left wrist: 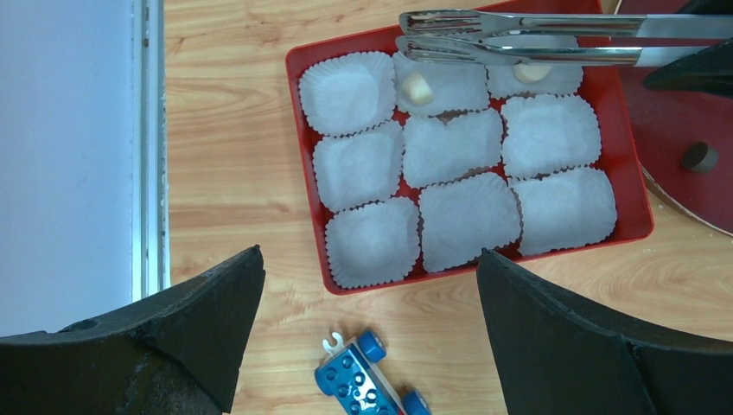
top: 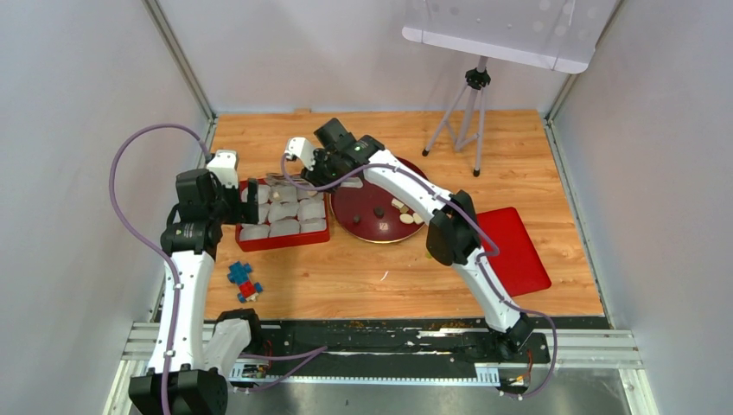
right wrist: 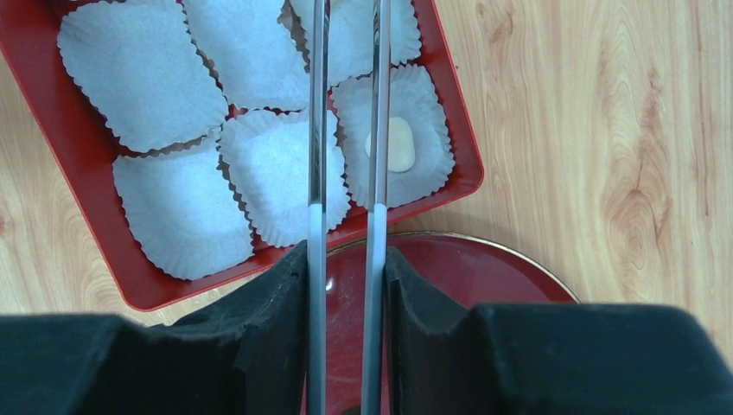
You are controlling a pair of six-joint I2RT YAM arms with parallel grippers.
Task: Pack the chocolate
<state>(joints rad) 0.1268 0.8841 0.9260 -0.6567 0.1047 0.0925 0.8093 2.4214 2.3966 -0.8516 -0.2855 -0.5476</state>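
You have a wooden table [top: 536, 164] before you. Directly on it sit a red tray [top: 285, 241] at the left, a dark red round plate [top: 354, 209] just beside it, a flat red board [top: 519, 251] further right, toy blocks [top: 245, 282] near the front left, and a tripod [top: 467, 112] at the back.

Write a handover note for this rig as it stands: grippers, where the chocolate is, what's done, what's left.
Left gripper: open, empty, at the left edge of the red tray.
Right gripper: shut on the tongs, tips over the tray's far row.
Chocolate: one cream piece in the far corner cup by the plate, a second cream piece in the far middle cup, under the tong tips. Several more, such as a cream one and a dark one, lie on the dark red plate.
Done: two of nine cups filled.
Left: seven empty paper cups; move the plate pieces over.
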